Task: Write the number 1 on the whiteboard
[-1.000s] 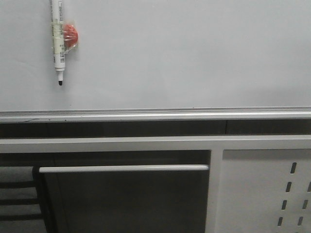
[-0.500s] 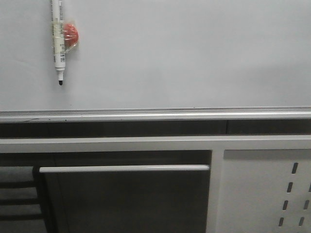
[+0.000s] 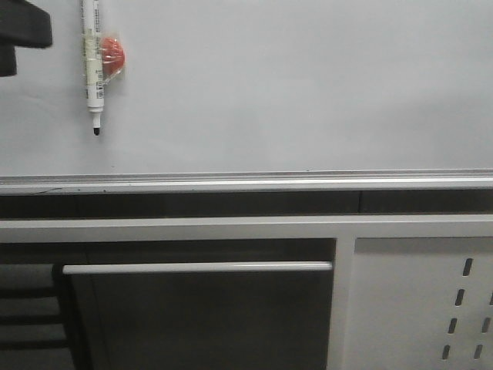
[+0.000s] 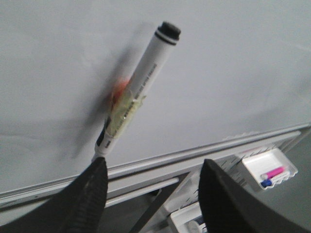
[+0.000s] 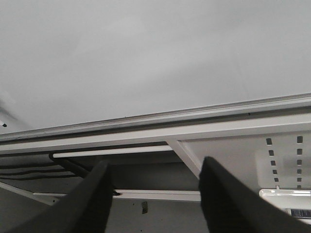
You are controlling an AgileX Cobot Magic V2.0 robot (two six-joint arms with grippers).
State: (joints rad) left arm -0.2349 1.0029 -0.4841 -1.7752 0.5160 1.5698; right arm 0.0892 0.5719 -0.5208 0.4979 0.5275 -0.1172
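The whiteboard (image 3: 293,85) fills most of what I see ahead: a plain, glossy white-grey sheet, flat and upright, with a silver metal rail (image 3: 246,183) running along its lower edge. No black stroke for the number 1 shows anywhere on it; the surface is bare apart from what hangs at its upper left.

Below the rail sits a white perforated cabinet panel (image 3: 420,304), at the right.

Above the rail, toward the board's left end, a white marker (image 3: 92,65) hangs upright against the board, black tip (image 3: 95,131) pointing down at the rail, with a small red magnet (image 3: 112,55) just beside its barrel.

My left pincer (image 4: 153,194) stands wide, holding nothing; one finger (image 4: 92,194) is close under the marker's tip in the wrist view. Whether they touch I cannot tell.

My right pincer (image 5: 155,194) is likewise spread wide and empty, facing the rail.
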